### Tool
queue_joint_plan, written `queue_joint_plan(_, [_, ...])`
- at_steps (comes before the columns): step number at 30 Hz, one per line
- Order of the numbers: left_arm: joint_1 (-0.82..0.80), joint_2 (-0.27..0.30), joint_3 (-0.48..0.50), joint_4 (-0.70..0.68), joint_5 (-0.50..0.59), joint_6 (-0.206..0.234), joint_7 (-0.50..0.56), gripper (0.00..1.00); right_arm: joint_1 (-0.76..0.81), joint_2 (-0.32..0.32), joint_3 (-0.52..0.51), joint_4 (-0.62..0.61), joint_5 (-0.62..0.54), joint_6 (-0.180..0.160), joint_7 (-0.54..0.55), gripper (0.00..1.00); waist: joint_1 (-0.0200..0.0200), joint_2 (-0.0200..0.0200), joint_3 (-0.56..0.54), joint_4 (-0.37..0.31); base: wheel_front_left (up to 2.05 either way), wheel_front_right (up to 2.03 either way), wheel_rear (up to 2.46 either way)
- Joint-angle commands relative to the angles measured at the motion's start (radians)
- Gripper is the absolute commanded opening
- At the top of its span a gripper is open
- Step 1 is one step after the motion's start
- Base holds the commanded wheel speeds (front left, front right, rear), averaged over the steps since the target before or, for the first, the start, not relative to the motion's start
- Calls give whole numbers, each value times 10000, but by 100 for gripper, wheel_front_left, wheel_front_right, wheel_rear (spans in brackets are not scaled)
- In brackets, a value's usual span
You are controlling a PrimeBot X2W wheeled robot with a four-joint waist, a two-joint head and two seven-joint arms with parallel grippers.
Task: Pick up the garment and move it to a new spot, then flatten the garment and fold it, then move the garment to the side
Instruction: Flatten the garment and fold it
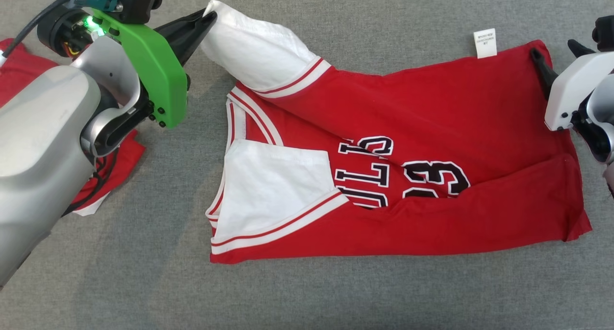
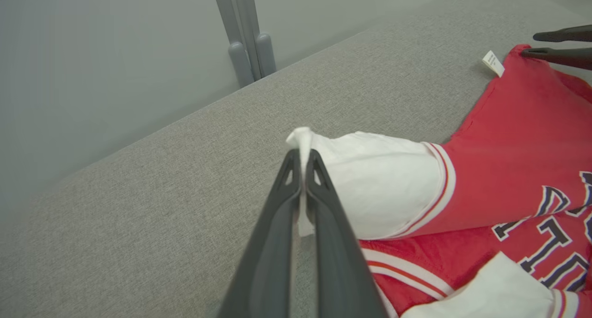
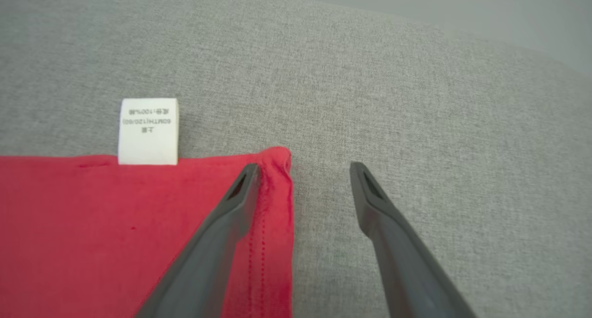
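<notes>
Clearly, left tool [image 2: 303,163] pinches jersey [image 1: 431,123] sleeve [image 1: 254,52]; right tool [image 3: 304,168] agape; number 23 [image 1: 434,176], white tag [image 1: 485,43].

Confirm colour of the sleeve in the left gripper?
White sleeve with red-and-white striped cuff; left wrist view shows it best.

Red garment [image 1: 407,109] w/ white sleeves [image 1: 259,52], red-white striped trim [image 1: 283,224], black-white lettering [image 1: 369,176]; white tag [image 1: 485,43]; grey surface [image 1: 336,296].
</notes>
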Motion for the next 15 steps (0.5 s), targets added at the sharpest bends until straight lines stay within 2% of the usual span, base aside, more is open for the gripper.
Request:
queue_joint_plan(1, [-138, -53, -18, -1, 19, 44, -5, 0, -168, -78, 89, 84, 114, -3, -86, 100, 0, 0, 83, 33, 0, 0, 0])
queue_joint_plan(13, [-333, -298, -160, 140, -8, 27, -97, 0, -560, -288, 1106, 641, 591, -1, 9, 100, 0, 0, 345, 324, 0, 0, 0])
queue_joint_plan(14, [-338, -309, -171, 162, -10, 27, -114, 0, -559, -286, 1219, 683, 646, -1, 78, 81, 0, 0, 350, 331, 0, 0, 0])
queue_joint_plan(15, [-346, -322, -188, 196, -12, 24, -107, 0, -577, -290, 1352, 714, 728, 0, 154, 0, 0, 0, 349, 332, 0, 0, 0])
